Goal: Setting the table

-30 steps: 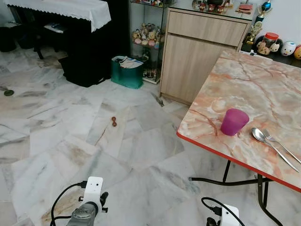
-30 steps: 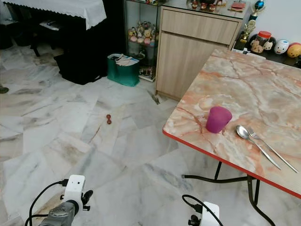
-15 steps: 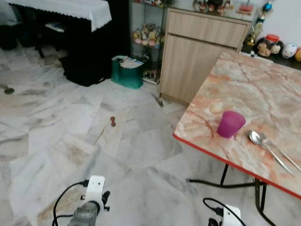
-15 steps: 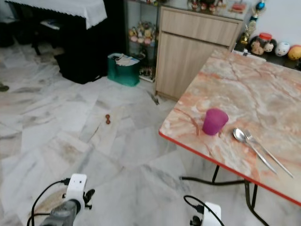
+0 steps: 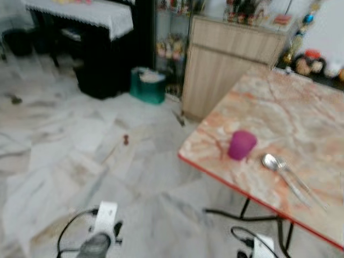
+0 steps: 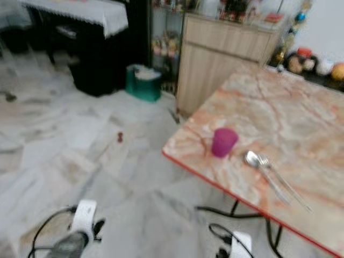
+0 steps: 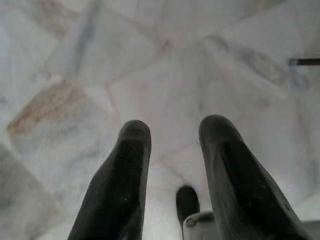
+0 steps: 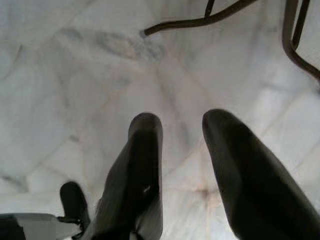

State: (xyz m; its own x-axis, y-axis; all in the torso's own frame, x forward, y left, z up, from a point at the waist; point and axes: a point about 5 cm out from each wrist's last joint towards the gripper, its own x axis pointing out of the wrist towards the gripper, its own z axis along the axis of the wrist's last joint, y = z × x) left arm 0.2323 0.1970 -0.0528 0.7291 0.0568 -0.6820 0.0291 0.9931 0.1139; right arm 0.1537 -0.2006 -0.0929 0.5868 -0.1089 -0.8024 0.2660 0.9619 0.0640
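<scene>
Shifted left across blurred head views: purple cup (image 5: 241,144), spoon (image 5: 270,163) and fork (image 5: 294,176) on marble table (image 5: 301,115), ahead of right gripper (image 8: 181,131). Left gripper (image 7: 172,135) likewise parted, empty, over floor (image 5: 64,150).

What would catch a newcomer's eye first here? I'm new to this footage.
The purple cup stands out, near the corner of the pink marble table, with a spoon and fork lying beside it. Across the pale marble floor, a green bin sits by the wooden cabinet.
</scene>
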